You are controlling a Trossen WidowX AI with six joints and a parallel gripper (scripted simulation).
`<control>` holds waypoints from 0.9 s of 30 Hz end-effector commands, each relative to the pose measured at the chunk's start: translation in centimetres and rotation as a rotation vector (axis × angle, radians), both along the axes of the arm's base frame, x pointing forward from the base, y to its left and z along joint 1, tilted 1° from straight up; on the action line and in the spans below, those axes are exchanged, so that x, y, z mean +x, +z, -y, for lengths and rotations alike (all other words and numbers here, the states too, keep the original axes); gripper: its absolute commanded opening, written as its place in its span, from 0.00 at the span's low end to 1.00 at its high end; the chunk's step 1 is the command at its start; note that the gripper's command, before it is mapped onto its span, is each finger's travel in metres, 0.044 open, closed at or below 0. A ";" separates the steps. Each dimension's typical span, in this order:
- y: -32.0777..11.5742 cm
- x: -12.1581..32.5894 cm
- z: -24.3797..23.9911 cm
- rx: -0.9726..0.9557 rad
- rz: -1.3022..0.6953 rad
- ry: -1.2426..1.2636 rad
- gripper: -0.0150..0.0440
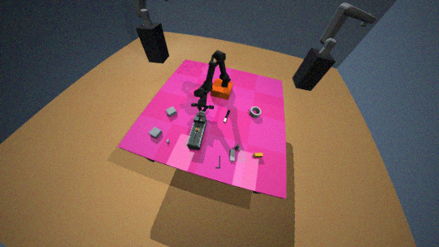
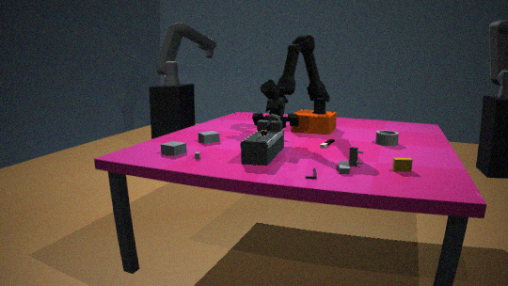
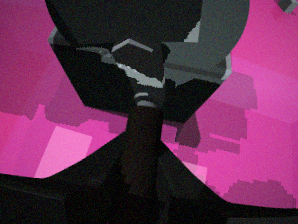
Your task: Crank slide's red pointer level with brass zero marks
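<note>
Nearly closed, the gripper (image 1: 202,107) (image 2: 275,120) (image 3: 139,140) grips the crank's handle (image 3: 144,120), with the long grey machine (image 1: 197,136) (image 2: 262,150) (image 3: 85,82) just beyond its fingertips.

On the pink desk (image 1: 268,134) (image 2: 357,136), a gap runs between the long gray box (image 1: 196,136) (image 2: 261,150) and the gray ring (image 1: 250,114) (image 2: 387,139), but a small black-and-white stick (image 1: 227,116) (image 2: 327,143) lies in it.
</note>
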State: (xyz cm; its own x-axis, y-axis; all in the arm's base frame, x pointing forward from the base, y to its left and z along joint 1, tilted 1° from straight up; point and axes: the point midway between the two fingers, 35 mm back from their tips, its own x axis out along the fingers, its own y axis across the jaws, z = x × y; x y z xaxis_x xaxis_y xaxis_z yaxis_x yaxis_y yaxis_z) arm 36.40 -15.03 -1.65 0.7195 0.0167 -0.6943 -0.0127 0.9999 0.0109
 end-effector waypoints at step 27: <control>0.4 0.0 1.1 -0.016 0.005 -0.018 0.25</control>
State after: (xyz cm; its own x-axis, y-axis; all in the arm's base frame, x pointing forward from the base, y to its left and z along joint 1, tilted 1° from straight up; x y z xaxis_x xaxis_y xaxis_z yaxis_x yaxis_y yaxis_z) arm 36.40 -15.23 -1.53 0.7180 0.0144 -0.6959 -0.0111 0.9999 0.0092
